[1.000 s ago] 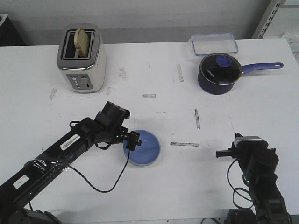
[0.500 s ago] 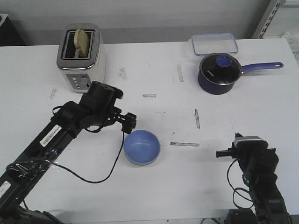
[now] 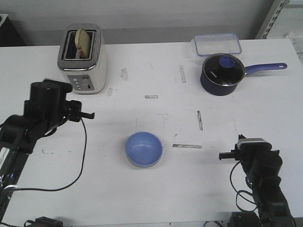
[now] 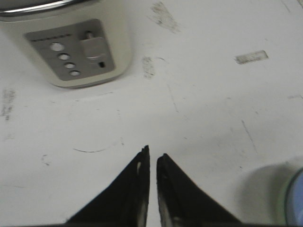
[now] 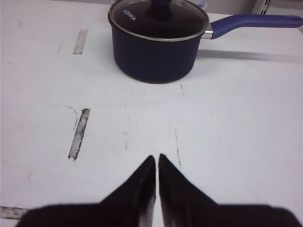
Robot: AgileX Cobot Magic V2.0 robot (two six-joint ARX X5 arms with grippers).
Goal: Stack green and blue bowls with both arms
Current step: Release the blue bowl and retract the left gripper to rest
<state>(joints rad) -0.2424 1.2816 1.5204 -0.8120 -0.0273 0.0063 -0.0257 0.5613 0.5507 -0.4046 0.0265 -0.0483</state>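
- I see the blue bowl (image 3: 144, 149) upright on the table (image 3: 156, 198), near the front centre; a pale rim shows beneath it.
- My left gripper (image 4: 152, 156) is clenched, empty, near the toaster (image 3: 82, 58).
- My right gripper (image 5: 156, 160) is clenched, empty, facing the saucepan (image 5: 160, 40).

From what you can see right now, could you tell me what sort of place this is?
Probably a robot test bench set up like a kitchen: a scuffed white table with tape marks, holding a toaster, a saucepan and a blue bowl, with two robot arms at its near edge.
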